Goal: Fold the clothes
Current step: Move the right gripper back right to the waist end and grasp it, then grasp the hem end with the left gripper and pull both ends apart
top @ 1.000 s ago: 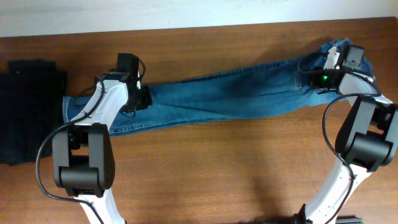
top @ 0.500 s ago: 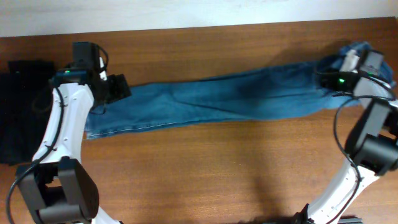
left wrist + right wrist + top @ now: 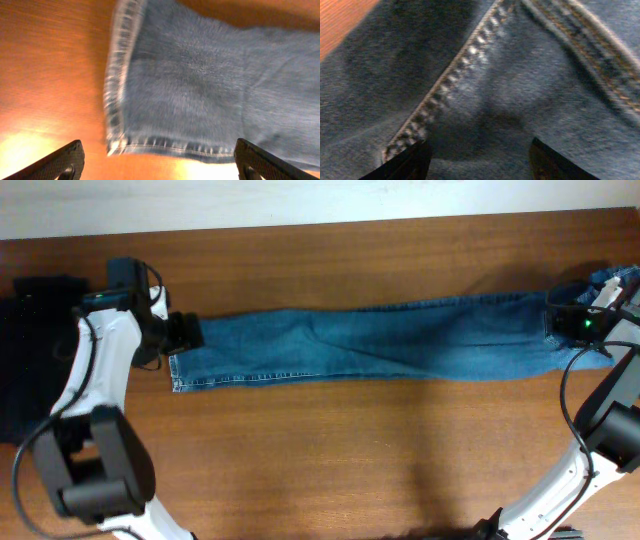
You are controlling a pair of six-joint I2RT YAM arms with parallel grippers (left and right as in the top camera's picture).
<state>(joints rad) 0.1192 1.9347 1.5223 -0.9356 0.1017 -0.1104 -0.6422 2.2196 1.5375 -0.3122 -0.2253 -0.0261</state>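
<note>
A: How far are we?
B: No fold yet. Long medium-blue denim jeans (image 3: 380,340) lie flat between our grippers: left gripper (image 3: 160,159) wide, empty, facing the hem (image 3: 116,85); right gripper (image 3: 477,161) over the other end, grip unclear.

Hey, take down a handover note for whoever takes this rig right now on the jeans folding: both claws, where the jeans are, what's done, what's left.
Left claw: open and empty, just off the hem at the left end.
Right claw: over the waistband end at far right, fingers apart; can't tell whether it grips denim.
Jeans: lying flat in one long strip across the table. The black garment pile sits at the left edge, apart from them.
Done: jeans laid out straight lengthwise.
Left: no crosswise fold yet; probably bring the hem end over towards the waistband.
</note>
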